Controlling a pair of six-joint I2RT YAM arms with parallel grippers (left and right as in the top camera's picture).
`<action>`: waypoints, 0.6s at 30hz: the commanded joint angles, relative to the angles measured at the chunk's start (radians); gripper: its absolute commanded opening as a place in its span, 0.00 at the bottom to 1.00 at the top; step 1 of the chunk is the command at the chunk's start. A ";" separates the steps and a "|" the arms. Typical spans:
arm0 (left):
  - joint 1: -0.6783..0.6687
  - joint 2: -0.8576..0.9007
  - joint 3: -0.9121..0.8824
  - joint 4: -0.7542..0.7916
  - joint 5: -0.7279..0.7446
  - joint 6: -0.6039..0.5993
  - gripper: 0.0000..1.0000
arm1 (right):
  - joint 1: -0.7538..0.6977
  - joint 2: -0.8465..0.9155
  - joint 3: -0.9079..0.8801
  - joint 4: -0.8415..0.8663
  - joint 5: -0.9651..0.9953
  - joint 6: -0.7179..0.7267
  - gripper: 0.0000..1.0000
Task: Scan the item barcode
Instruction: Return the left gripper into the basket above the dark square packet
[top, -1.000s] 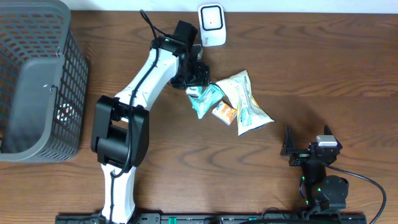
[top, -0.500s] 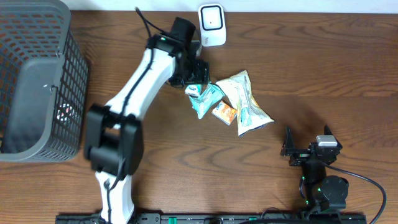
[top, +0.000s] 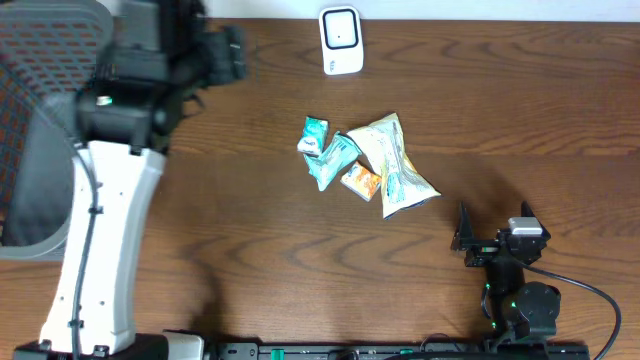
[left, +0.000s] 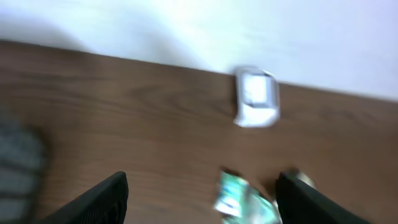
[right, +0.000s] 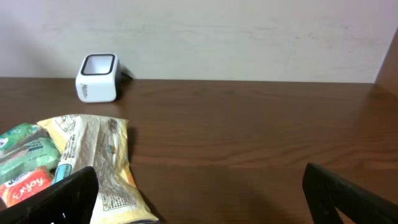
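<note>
Tabletop (top: 500, 110): dark wood, pale wall (right: 249, 37) behind.
Basket (top: 40, 40): grey mesh, left edge; contents hidden by left arm (top: 100, 230).
Packets (top: 385, 165): heaped mid-tabletop, untouched.
Scanner (top: 340, 40): white, far edge.
Left hand (left: 200, 190): fingers apart, empty, near the basket.
Right hand (right: 199, 193): fingers apart, empty.

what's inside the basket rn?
Visible part of the basket shows only bare grey floor. The left arm covers the rest, so contents there can't be seen.
</note>
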 joint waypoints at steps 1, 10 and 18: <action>0.110 0.000 0.001 0.001 -0.084 0.003 0.74 | 0.003 -0.006 -0.001 -0.004 0.001 -0.011 0.99; 0.433 0.035 0.000 -0.052 -0.086 -0.272 0.75 | 0.003 -0.006 -0.001 -0.004 0.002 -0.011 0.99; 0.602 0.094 0.000 -0.127 -0.087 -0.280 0.75 | 0.003 -0.006 -0.001 -0.004 0.001 -0.011 0.99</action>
